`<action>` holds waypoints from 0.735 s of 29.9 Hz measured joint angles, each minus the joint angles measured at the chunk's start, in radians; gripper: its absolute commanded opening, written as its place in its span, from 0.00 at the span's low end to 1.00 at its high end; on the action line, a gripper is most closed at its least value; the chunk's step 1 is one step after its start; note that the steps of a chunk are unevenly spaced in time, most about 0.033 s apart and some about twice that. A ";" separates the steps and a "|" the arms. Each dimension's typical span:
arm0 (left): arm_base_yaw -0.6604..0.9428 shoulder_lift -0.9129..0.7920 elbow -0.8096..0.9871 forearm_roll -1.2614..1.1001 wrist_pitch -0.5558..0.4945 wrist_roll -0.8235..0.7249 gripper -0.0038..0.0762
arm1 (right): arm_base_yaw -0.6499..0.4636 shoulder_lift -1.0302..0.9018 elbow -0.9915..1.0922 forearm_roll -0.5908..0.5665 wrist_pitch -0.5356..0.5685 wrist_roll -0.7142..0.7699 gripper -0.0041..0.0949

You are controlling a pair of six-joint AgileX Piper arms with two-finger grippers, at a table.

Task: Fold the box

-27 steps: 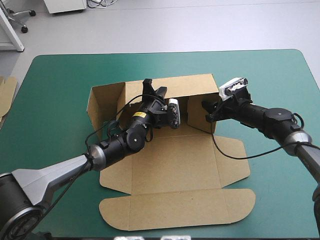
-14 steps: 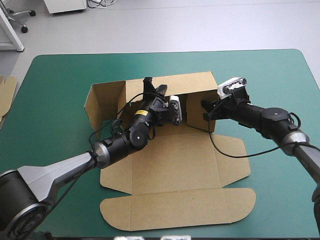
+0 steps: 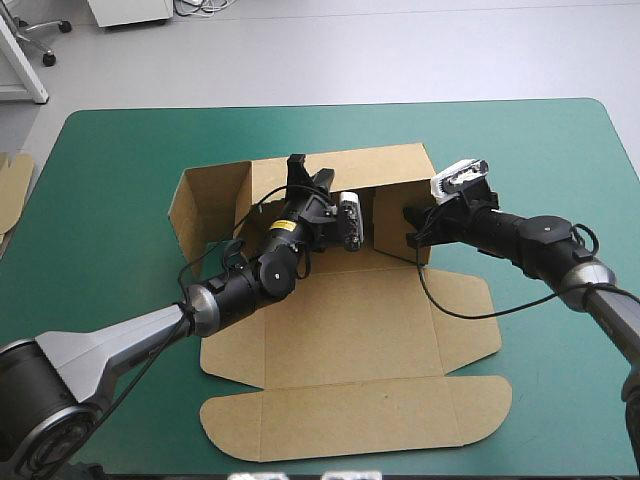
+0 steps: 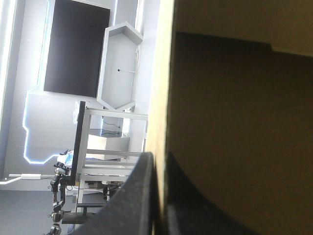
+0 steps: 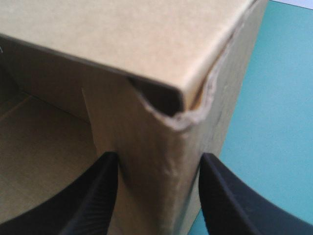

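With the box (image 3: pixel 340 330) lying mid-table (image 3: pixel 120 160), the left gripper (image 3: pixel 308 178) is pinching its raised back wall, while fingers of the right gripper (image 3: pixel 410 228) are standing open around the right wall, probably needing tucking next.

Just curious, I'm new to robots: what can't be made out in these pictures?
Box floor, far part: high view, left arm covers it.
Far wall face: left wrist view, lost in shadow.
Right gripper: right wrist view, unclear whether it touches the corner.
Spare board: high view, cut off at the picture's edge.
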 measured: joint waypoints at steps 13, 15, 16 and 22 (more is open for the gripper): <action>0.000 0.001 0.000 0.006 0.001 0.000 0.04 | 0.000 0.039 0.002 0.060 -0.023 -0.027 0.25; 0.000 0.001 0.000 0.007 0.001 0.000 0.04 | 0.000 0.041 0.005 0.094 -0.028 -0.042 0.22; 0.000 0.001 0.000 0.007 0.001 0.000 0.04 | 0.000 0.043 0.005 0.112 -0.031 -0.047 0.20; 0.000 0.001 0.000 0.007 0.005 0.000 0.04 | 0.000 0.047 0.005 0.144 -0.049 -0.091 0.01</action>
